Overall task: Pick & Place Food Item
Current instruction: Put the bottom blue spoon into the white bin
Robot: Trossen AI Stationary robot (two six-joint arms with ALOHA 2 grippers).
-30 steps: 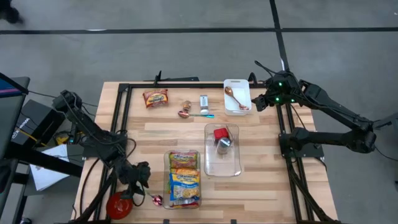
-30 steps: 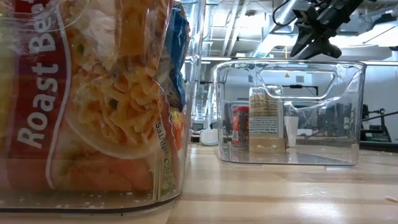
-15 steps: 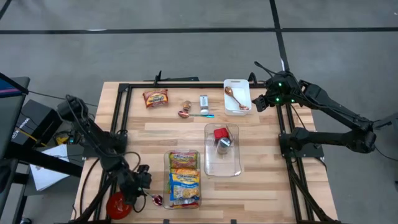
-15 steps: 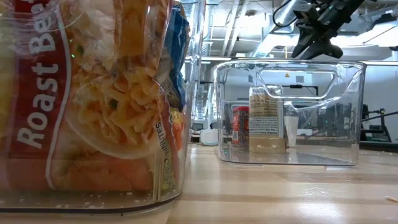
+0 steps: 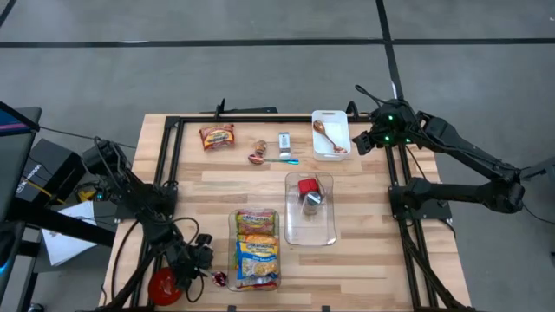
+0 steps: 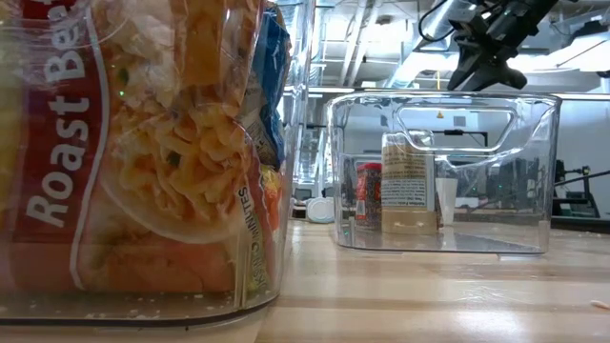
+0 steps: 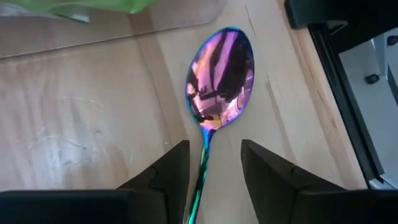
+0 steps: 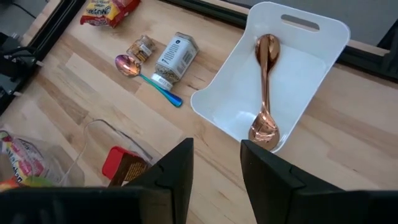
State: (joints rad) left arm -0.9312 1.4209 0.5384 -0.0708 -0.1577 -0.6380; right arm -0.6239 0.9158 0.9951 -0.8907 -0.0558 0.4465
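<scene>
An iridescent purple spoon (image 7: 221, 74) lies flat on the wood near the table's front left, and my left gripper (image 7: 214, 144) hangs low over it. The gripper is open, one finger on either side of the spoon's thin handle (image 7: 202, 171), with no touch that I can see. In the high view this gripper (image 5: 201, 269) sits between a red dish (image 5: 163, 286) and a clear bin of noodle packets (image 5: 257, 250). My right gripper (image 5: 360, 143) hangs open and empty high at the far right, to the right of a white tray (image 8: 311, 68) holding a copper spoon (image 8: 266, 93).
A second clear bin (image 5: 310, 212) holds a red-lidded jar (image 5: 307, 185) and a silvery item. Along the far side lie an orange snack packet (image 5: 217, 137), a small glass spice jar (image 5: 259, 146), a white shaker (image 5: 284, 140) and a teal-handled spoon (image 5: 270, 159). A black frame rail (image 5: 169, 165) borders the left side.
My left gripper has gone down and toward the table's near edge, ending low over the iridescent spoon. The spoon and everything else on the table have stayed in place.
</scene>
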